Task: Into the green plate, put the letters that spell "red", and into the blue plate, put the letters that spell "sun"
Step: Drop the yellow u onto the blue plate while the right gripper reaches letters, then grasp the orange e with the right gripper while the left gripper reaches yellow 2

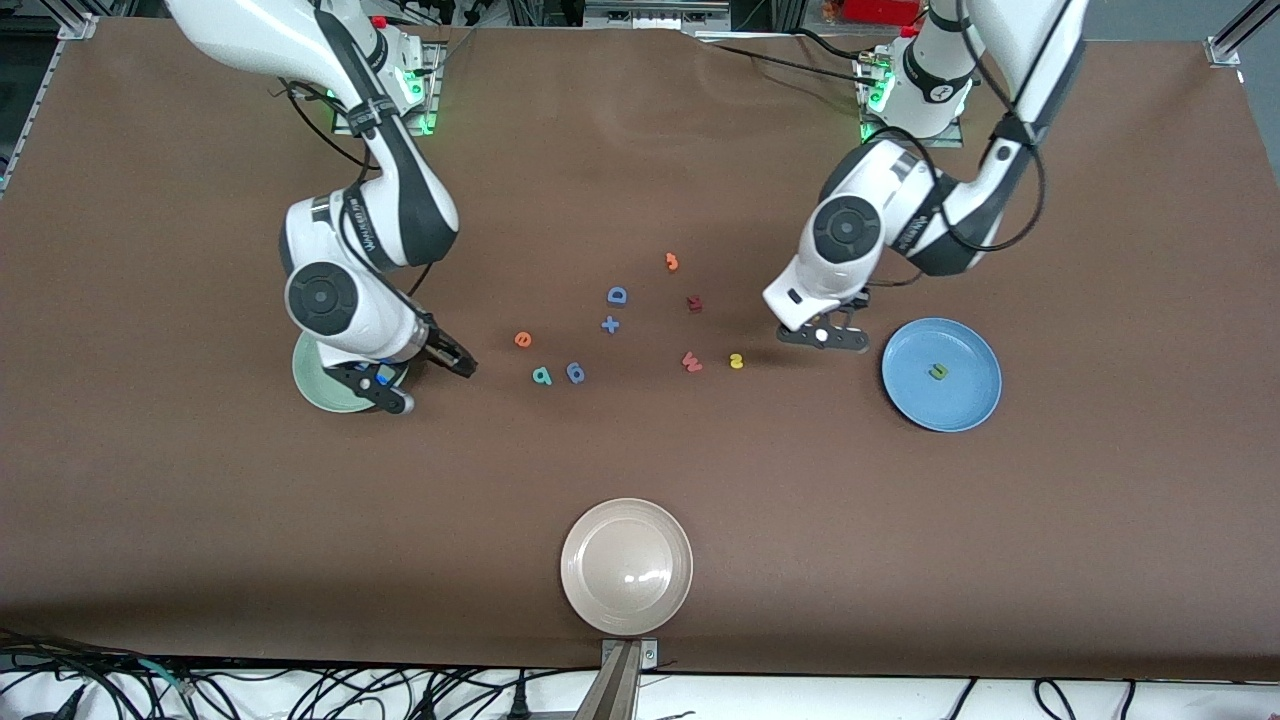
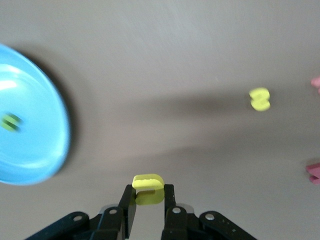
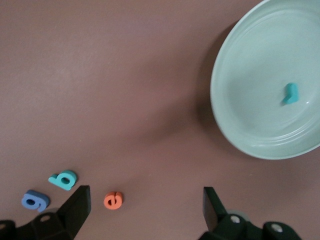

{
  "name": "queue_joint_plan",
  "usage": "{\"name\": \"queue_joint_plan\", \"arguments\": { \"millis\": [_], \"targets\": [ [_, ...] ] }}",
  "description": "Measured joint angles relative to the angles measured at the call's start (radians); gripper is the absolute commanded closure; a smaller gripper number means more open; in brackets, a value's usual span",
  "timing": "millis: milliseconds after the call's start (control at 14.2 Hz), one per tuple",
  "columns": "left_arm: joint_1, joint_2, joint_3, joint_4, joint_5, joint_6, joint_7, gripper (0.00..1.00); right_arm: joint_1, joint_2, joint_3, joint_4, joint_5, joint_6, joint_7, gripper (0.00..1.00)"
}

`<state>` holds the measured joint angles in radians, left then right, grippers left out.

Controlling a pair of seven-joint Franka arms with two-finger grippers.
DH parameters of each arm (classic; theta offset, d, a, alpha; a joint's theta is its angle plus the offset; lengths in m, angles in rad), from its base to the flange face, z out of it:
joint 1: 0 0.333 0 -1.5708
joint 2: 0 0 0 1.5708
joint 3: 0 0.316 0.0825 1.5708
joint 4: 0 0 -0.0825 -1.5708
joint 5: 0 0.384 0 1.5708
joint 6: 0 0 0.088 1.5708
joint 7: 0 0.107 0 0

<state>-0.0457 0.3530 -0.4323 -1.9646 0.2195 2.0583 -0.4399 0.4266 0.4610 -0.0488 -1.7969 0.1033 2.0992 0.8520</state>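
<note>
Your left gripper (image 2: 148, 200) pinches the yellow u (image 2: 148, 182) over the desk (image 1: 640, 480) just beside the blue plate (image 1: 975, 410), so releasing early drops it short, while your right gripper (image 3: 145, 207) gapes wide near the orange e (image 3: 113, 200).

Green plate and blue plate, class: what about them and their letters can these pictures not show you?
- Front view: the right arm covers most of the green plate, hiding its teal letter.
- Left wrist view: the blue plate is cut by the edge; its olive letter is blurred, shape unreadable.
</note>
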Motion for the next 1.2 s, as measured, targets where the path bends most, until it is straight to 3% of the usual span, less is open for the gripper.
{"name": "queue_joint_plan", "arguments": {
  "millis": [211, 422, 633, 774, 844, 985, 1055, 1196],
  "targets": [
    [0.127, 0.006, 0.007, 0.026, 0.014, -0.011, 0.214, 0.82, 0.0, 0.039, 0.042, 0.0, 0.0, 0.039, 0.061, 0.01],
    [0.228, 0.045, 0.01, 0.025, 0.088, -0.004, 0.303, 0.82, 0.006, 0.085, 0.087, 0.0, 0.018, 0.086, 0.12, 0.01],
    [0.258, 0.103, 0.01, 0.025, 0.1, 0.041, 0.309, 0.81, 0.02, 0.127, 0.106, -0.001, 0.031, 0.123, 0.134, 0.01],
    [0.266, 0.138, 0.011, 0.026, 0.116, 0.065, 0.309, 0.74, 0.024, 0.145, 0.108, -0.001, 0.032, 0.127, 0.135, 0.01],
    [0.273, 0.153, 0.011, 0.026, 0.121, 0.068, 0.309, 0.67, 0.024, 0.151, 0.108, -0.002, 0.033, 0.127, 0.135, 0.01],
    [0.284, 0.172, 0.011, 0.026, 0.122, 0.07, 0.309, 0.17, 0.025, 0.159, 0.109, -0.008, 0.033, 0.127, 0.135, 0.01],
    [0.287, 0.177, 0.011, 0.026, 0.122, 0.071, 0.309, 0.0, 0.027, 0.162, 0.109, -0.013, 0.033, 0.127, 0.135, 0.01],
    [0.288, 0.183, 0.011, 0.026, 0.122, 0.071, 0.309, 0.0, 0.029, 0.166, 0.109, -0.026, 0.033, 0.127, 0.135, 0.05]
  ]
}}
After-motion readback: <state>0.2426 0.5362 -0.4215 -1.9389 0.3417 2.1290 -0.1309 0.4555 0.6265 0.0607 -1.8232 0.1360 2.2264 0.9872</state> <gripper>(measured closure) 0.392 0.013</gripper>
